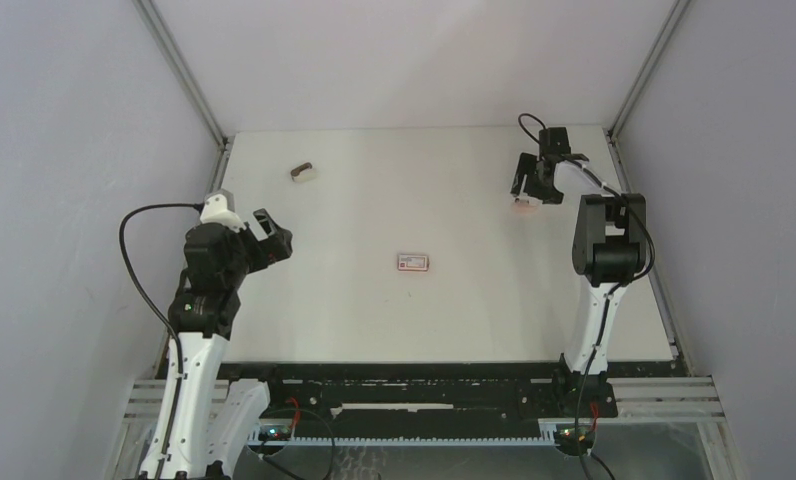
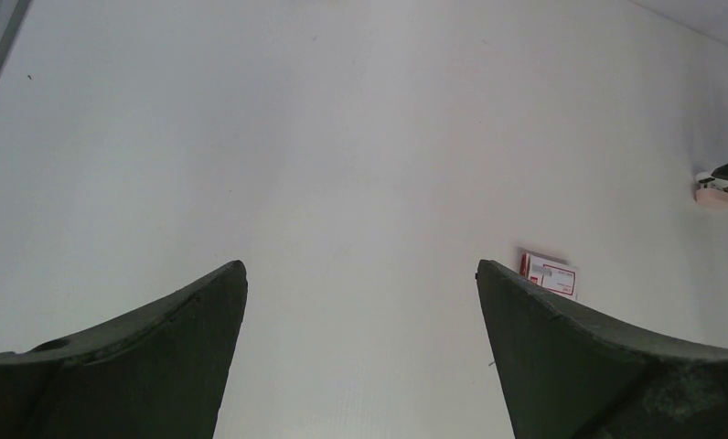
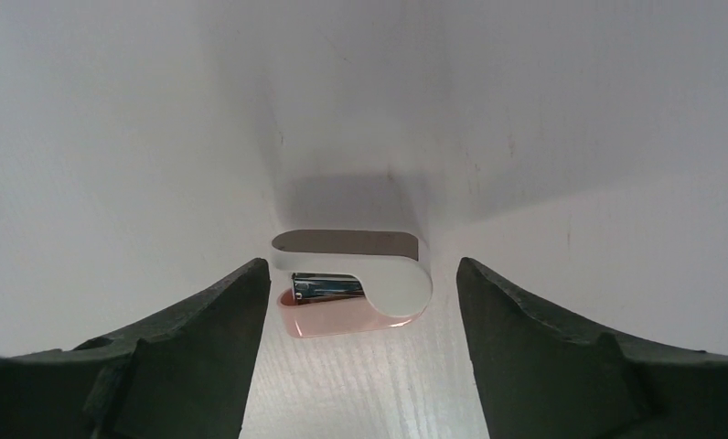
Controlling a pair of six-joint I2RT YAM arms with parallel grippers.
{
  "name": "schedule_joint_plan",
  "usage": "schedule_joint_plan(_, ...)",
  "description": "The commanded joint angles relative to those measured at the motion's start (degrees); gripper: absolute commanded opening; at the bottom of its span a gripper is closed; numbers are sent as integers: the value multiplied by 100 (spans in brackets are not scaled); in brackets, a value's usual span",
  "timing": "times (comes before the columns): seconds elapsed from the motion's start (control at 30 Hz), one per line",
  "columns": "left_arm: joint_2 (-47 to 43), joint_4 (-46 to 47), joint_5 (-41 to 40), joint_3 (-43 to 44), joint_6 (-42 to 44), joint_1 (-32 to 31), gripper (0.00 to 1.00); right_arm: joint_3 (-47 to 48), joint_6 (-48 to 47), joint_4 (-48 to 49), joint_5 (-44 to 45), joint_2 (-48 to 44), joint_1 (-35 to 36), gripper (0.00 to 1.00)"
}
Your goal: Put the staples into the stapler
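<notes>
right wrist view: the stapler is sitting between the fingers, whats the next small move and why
Probably close the right gripper on the stapler, perhaps after easing slightly forward. Its jaws stand open with a gap on each side of the pink-and-white body, which appears centred between them on the table, so nothing is gripped yet.

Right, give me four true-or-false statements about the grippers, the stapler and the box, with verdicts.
1. The right gripper holds the stapler in the air. False: its jaws stand open on either side, and the stapler lies on the table.
2. The left gripper is open and empty. True.
3. The red-labelled box lies near the table's middle. True.
4. The box sits between the left gripper's fingers. False: it lies apart, out on the table.
</notes>
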Motion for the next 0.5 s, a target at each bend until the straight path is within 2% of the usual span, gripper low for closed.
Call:
schedule_joint_plan(0.0, 23, 177, 97, -94, -1, 36, 100, 260, -203, -52, -18, 42, 43, 72)
schedule_joint_plan(0.47, 10, 173, 131, -87, -1, 37, 100, 34, -508, -188, -36, -25, 251, 39)
